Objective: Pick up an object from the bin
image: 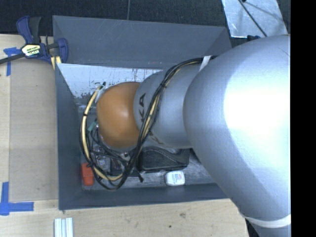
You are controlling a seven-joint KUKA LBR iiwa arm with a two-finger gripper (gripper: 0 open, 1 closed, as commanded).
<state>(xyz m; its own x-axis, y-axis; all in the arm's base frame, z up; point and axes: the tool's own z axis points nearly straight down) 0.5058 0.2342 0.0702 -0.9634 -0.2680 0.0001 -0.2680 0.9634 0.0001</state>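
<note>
The arm (pixel 197 117) crowds the grey bin (pixel 66 132), leaving a bare strip along the left wall. The claw (pixel 106 161), wide or narrow I cannot tell, sits low at lower left, just beside an orange-red block (pixel 87 175) near the corner; a white piece (pixel 174 177) hugs the bottom wall.

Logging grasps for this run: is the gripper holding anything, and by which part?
Cannot be told: the orange wrist cover and cables hide what is beneath them.

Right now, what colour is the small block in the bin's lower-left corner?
Orange-red; the small block shows best in the camera view.
</note>
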